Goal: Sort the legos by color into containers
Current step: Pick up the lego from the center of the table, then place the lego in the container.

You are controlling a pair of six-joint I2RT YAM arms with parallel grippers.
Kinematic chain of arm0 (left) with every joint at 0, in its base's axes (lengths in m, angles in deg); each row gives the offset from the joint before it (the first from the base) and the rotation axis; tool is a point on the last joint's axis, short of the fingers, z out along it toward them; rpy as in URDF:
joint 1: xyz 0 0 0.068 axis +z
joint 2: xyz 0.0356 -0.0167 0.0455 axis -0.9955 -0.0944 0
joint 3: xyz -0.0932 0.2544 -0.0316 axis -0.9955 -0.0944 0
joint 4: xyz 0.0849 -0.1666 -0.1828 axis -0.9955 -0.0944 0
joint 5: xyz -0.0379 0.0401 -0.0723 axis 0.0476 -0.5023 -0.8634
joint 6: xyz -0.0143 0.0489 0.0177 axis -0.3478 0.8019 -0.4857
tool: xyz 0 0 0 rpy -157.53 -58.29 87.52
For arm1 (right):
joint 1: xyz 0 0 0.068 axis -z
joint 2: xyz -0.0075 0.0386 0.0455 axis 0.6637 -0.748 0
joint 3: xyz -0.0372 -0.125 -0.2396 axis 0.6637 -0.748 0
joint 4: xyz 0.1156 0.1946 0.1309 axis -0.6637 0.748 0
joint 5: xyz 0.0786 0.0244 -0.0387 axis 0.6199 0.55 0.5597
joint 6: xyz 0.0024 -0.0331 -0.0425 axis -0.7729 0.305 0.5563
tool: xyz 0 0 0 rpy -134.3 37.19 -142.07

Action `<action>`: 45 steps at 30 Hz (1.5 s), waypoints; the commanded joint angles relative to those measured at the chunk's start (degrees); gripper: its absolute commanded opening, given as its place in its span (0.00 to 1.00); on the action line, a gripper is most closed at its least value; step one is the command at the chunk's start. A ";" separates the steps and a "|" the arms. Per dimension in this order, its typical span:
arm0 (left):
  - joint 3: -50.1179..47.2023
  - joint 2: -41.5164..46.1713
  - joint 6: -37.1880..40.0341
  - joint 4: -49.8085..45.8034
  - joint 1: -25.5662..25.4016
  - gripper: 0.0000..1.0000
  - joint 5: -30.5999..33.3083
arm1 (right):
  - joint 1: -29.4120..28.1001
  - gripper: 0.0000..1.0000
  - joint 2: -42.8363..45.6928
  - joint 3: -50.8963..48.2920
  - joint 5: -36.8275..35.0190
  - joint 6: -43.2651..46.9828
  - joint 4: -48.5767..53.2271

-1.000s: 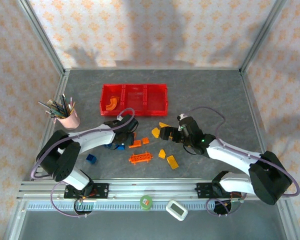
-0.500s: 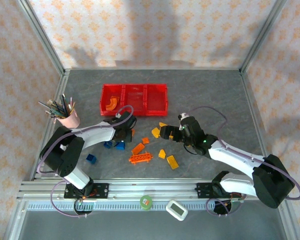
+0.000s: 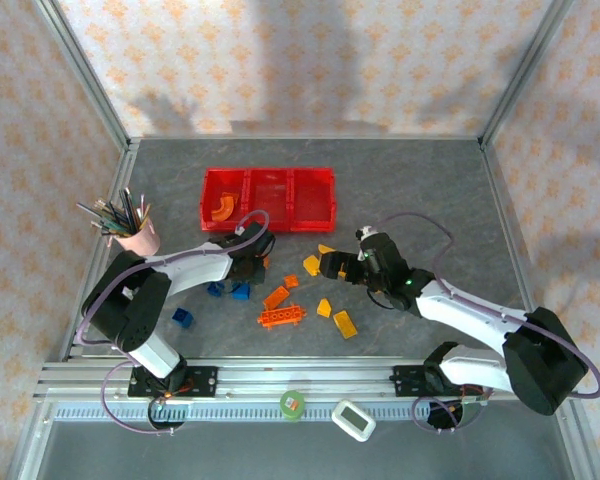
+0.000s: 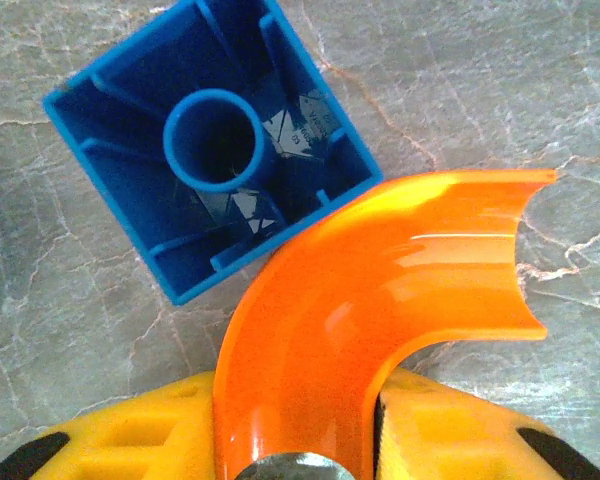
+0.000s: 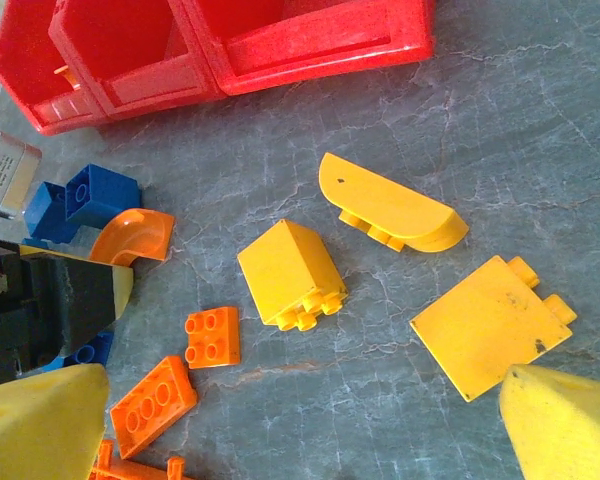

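Note:
In the left wrist view an orange curved arch (image 4: pixel 380 290) sits between my left gripper's (image 4: pixel 295 440) yellow fingers, which press on both its sides; it touches a blue cube (image 4: pixel 210 150) lying open side up. From above, the left gripper (image 3: pixel 252 268) is just in front of the red containers (image 3: pixel 270 172), whose left bin holds another orange arch (image 3: pixel 220 207). My right gripper (image 5: pixel 300 385) hangs open above a yellow wedge (image 5: pixel 292 272), a curved yellow piece (image 5: pixel 390 212) and a flat yellow block (image 5: pixel 490 325). Orange bricks (image 5: pixel 212 337) lie to its left.
An orange holed plate (image 3: pixel 283 317), more yellow pieces (image 3: pixel 345 323) and a lone blue cube (image 3: pixel 183 316) lie toward the near edge. A pink pencil cup (image 3: pixel 137 238) stands at the left. A green roll (image 3: pixel 293 404) and a white device (image 3: pixel 353 419) rest on the front rail.
My left gripper's fingers have closed onto the orange arch after shifting slightly toward the red containers. An orange brick beside it has turned. The right gripper stays open, nearly still.

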 commanded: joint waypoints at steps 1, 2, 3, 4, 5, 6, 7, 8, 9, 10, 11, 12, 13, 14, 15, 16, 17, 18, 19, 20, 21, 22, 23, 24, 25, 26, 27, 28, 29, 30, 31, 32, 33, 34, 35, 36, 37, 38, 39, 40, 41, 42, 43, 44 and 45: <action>0.82 2.08 0.36 -0.52 -0.33 0.36 1.03 | -0.46 1.00 -0.34 1.86 -0.62 1.08 -0.20; 0.84 2.46 0.27 -0.67 -0.39 0.36 0.96 | -0.45 1.00 -0.34 2.14 -0.50 1.18 -0.09; 0.82 2.93 0.19 -0.71 -0.35 0.36 0.78 | -0.45 1.00 -0.34 2.26 -0.43 1.24 0.11; 0.78 3.43 0.08 -0.77 -0.42 0.35 0.58 | -0.43 1.00 -0.30 2.56 -0.37 1.35 0.29; 0.77 4.16 -0.08 -0.77 -0.42 0.35 0.36 | -0.44 1.00 -0.17 2.85 -0.50 1.43 0.54; 0.81 4.73 -0.14 -0.99 -0.42 0.35 0.10 | -0.45 1.00 -0.15 3.21 -0.41 1.56 0.86; 0.83 5.45 -0.26 -1.07 -0.51 0.34 -0.23 | -0.45 1.00 -0.17 3.74 -0.37 1.78 1.28; 0.86 6.36 -0.33 -1.23 -0.51 0.34 -0.45 | -0.46 1.00 -0.25 4.30 -0.32 2.00 1.60; 0.97 7.09 -0.39 -1.37 -0.53 0.34 -0.55 | -0.46 0.99 -0.34 4.81 -0.15 2.20 1.92; 1.33 7.93 -0.51 -1.64 -0.59 0.34 -0.55 | -0.46 1.00 -0.34 5.43 0.23 2.37 2.11; 1.74 8.75 -0.69 -1.96 -0.51 0.34 -0.34 | -0.46 1.00 -0.34 6.17 0.65 2.62 2.16; 2.19 9.41 -0.97 -2.09 -0.48 0.34 0.22 | -0.46 1.00 -0.34 6.73 0.96 2.71 2.08; 2.90 10.11 -1.58 -2.28 -0.38 0.34 1.21 | -0.46 1.00 -0.34 7.36 1.23 2.81 1.84; 3.86 10.59 -2.07 -2.63 -0.19 0.34 1.95 | -0.46 1.00 -1.78 8.06 1.41 2.89 1.55; 4.79 10.82 -2.26 -2.69 -0.03 0.34 2.53 | -0.48 1.00 -2.32 8.64 1.65 2.79 1.14; 6.08 10.93 -2.39 -2.75 0.35 0.34 3.22 | -0.46 1.00 -2.89 9.31 1.95 2.79 0.55; 7.44 10.84 -2.75 -2.91 1.14 0.33 3.93 | -0.38 1.00 -3.51 9.83 2.13 2.55 -0.12; 8.66 10.65 -2.97 -3.03 1.96 0.33 4.26 | -0.46 1.00 -3.99 10.35 2.16 2.33 -0.74; 10.16 10.35 -3.11 -3.03 3.19 0.33 4.15 | -0.46 1.00 -4.70 10.80 2.27 2.07 -1.58; 11.44 10.04 -3.36 -2.93 4.41 0.33 4.53 | -0.44 1.00 -5.33 11.24 2.56 1.85 -2.32; 12.62 9.72 -3.66 -2.85 5.52 0.33 5.08 | -0.45 1.00 -6.13 11.72 2.91 1.71 -2.89; 14.04 9.10 -3.71 -2.74 6.54 0.33 5.33 | -0.46 1.00 -6.84 12.28 3.09 1.55 -3.26; 15.14 8.50 -3.41 -2.27 7.37 0.33 5.44 | -0.46 1.00 -7.46 12.81 3.19 1.66 -3.46; 16.43 7.65 -3.21 -1.88 8.32 0.33 6.12 | -0.46 1.00 -8.17 13.50 2.96 1.80 -3.32; 17.92 6.47 -3.02 -1.86 9.15 0.33 7.00 | -0.46 1.00 -8.57 14.01 2.23 1.97 -3.17; 19.58 5.09 -2.54 -1.94 10.01 0.34 7.67 | -0.46 1.00 -8.78 14.41 1.32 1.97 -3.27; 20.85 3.78 -2.10 -1.78 10.93 0.34 7.82 | -0.46 1.00 -8.91 14.49 0.74 1.96 -3.57; 22.29 2.18 -2.02 -1.74 12.23 0.34 7.80 | -0.46 1.00 -8.96 14.64 0.27 2.01 -4.04; 23.53 0.77 -2.04 -1.55 13.37 0.34 7.65 | -0.46 1.00 -9.19 14.66 -0.05 2.10 -4.33; 24.80 -0.96 -1.86 -1.20 14.56 0.33 7.07 | -0.46 1.00 -9.45 14.93 -0.36 2.18 -4.36; 26.45 -2.63 -1.84 -1.22 15.69 0.33 6.34 | -0.46 1.00 -9.78 15.29 -0.58 2.35 -4.05; 27.66 -4.04 -1.75 -1.03 16.32 0.34 6.28 | -0.42 1.00 -10.09 15.61 -0.83 2.53 -3.72; 28.94 -5.50 -1.60 -0.59 17.14 0.34 6.48 | -0.45 1.00 -10.34 15.89 -1.09 2.72 -3.40; 30.08 -6.98 -1.29 -0.22 17.77 0.34 6.34 | -0.46 1.00 -10.53 16.15 -1.27 2.80 -3.17; 31.68 -8.91 -1.12 -0.32 18.53 0.34 6.13 | -0.46 1.00 -10.54 16.24 -1.42 2.89 -2.95; 33.05 -10.43 -1.11 -0.81 19.14 0.34 5.94 | -0.46 1.00 -10.54 16.33 -1.47 3.00 -2.77; 34.60 -12.11 -0.94 -1.39 19.64 0.34 5.65 | -0.41 1.00 -10.38 16.45 -1.68 3.11 -2.63; 35.89 -13.55 -0.71 -1.72 20.16 0.34 5.75 | -0.45 1.00 -10.21 16.37 -1.95 3.13 -2.59; 36.72 -14.65 -0.61 -2.00 20.43 0.34 5.87 | -0.46 1.00 -10.07 16.31 -2.12 3.24 -2.51; 37.65 -15.81 -0.44 -2.43 20.71 0.35 5.84 | -0.46 1.00 -9.95 16.24 -2.38 3.36 -2.35; 38.41 -16.72 -0.22 -2.86 20.78 0.39 5.87 | -0.46 1.00 -9.77 16.25 -2.67 3.51 -2.16; 39.04 -17.09 -0.02 -3.47 20.83 0.41 6.08 | -0.46 1.00 -9.67 16.27 -2.90 3.56 -2.07; 39.53 -17.06 0.34 -3.98 20.84 0.46 6.12 | -0.46 1.00 -9.50 16.26 -3.19 3.69 -1.98; 39.81 -17.11 0.53 -4.31 20.93 0.48 6.34 | -0.40 1.00 -9.41 16.16 -3.39 3.76 -1.89; 39.77 -17.09 0.61 -4.41 20.92 0.50 6.75 | -0.37 1.00 -9.40 16.23 -3.47 3.89 -1.84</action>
